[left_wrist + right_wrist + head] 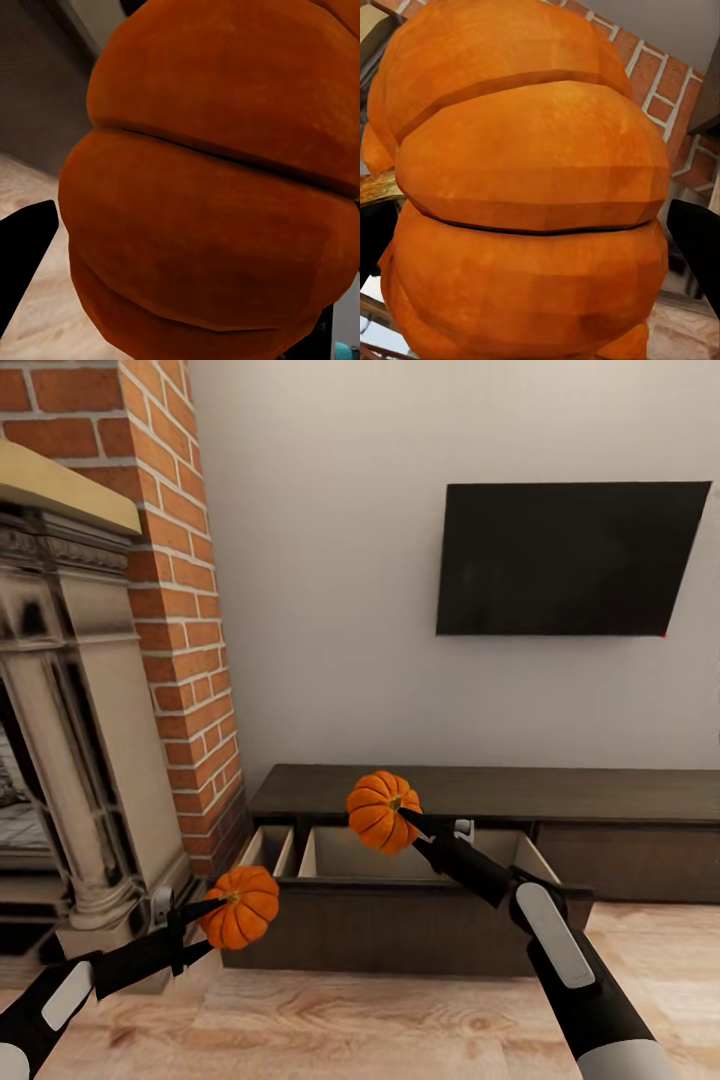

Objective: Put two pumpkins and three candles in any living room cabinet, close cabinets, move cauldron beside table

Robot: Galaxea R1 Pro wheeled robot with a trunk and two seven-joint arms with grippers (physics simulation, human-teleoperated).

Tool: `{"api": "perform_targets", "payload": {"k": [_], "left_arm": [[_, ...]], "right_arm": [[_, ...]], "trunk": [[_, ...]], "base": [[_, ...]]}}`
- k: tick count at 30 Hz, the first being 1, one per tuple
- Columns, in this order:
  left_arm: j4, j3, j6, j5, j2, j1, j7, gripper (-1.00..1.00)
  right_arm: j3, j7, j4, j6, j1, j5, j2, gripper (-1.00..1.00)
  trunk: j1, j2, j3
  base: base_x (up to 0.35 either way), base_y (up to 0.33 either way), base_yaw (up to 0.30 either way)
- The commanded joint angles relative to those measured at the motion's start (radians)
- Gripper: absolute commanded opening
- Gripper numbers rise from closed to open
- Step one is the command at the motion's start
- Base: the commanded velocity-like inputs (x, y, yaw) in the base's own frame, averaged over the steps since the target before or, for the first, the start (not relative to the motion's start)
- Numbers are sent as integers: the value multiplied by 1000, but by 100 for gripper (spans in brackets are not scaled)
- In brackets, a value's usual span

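Both arms are loaded. The right gripper (408, 822) has its jaws clamped on a pumpkin (383, 811), held in the air above the open drawer (415, 855) of the cabinet (480, 785). The left gripper (212, 913) grips the second pumpkin (241, 906), lower and to the left, in front of the drawer's left corner and near the fireplace base (110, 920). In each wrist view the pumpkin (217, 187) (529, 187) bulges well past the dark fingers (22, 255) (697, 240) — the hold looks shallow, near the stem end.

Risks, as judged from here:
- Slip. Round ribbed skin, fingers on a small part of it; a quick swing could roll a pumpkin out onto the wood floor (350, 1020).
- Release from height. The right pumpkin sits well above the drawer; dropped from there it may bounce off the front panel or out.
- Left arm path. To reach the drawer it must lift over the front edge — a low approach knocks the pumpkin against the panel and may push the drawer.
- Arms crossing over the same drawer could collide.

Candles, cauldron: not seen here.
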Motion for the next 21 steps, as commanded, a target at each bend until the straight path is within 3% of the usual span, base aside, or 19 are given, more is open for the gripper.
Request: {"api": "perform_targets", "payload": {"k": [1,21], "left_arm": [[0,2,3,-3,0,0,0,-100],[0,0,3,-6,-1,0,1,-100]], "right_arm": [[1,-2,1,3,-1,-2,-1,-100],[1,2,4,4,-1,-3,-1,-100]], "trunk": [[-1,0,3],[-10,5,80]], "base": [[0,0,-1],[0,0,0]]}}
